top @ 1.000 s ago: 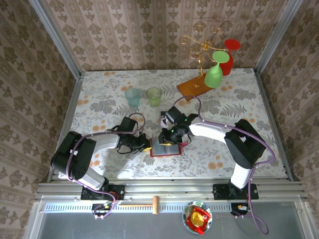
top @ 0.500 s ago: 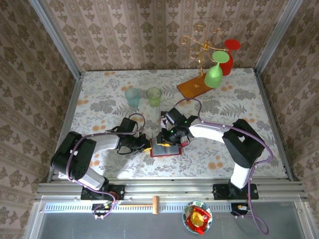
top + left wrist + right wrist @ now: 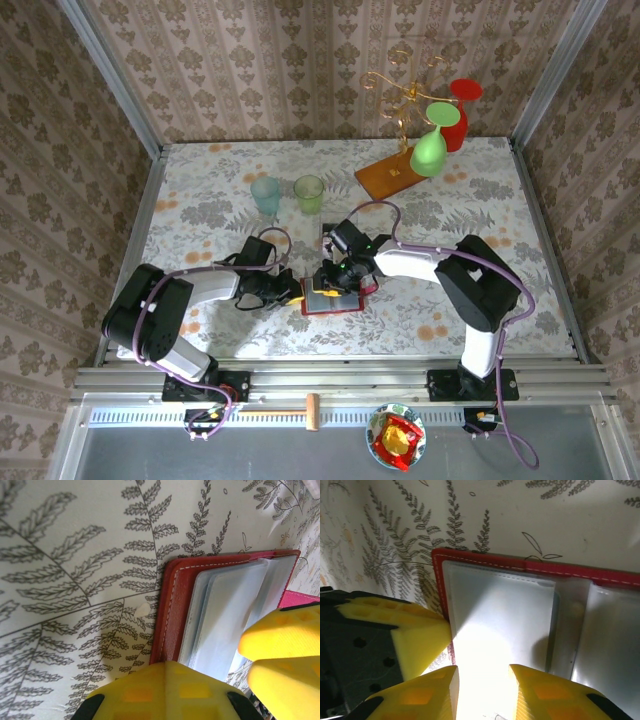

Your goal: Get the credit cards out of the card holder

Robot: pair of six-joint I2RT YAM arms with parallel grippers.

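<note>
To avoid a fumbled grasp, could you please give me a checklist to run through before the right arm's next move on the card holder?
1. Card holder open and flat on the table: ok.
2. Left gripper shut, tip at the holder's red edge: ok.
3. Right gripper jaws apart over a clear sleeve: ok.
4. Credit card between those jaws: cannot tell; glare washes the sleeve out.
5. Gap between the two grippers: cannot tell; their yellow fingers look nearly touching.
6. Cups standing well away from the work: ok.
</note>
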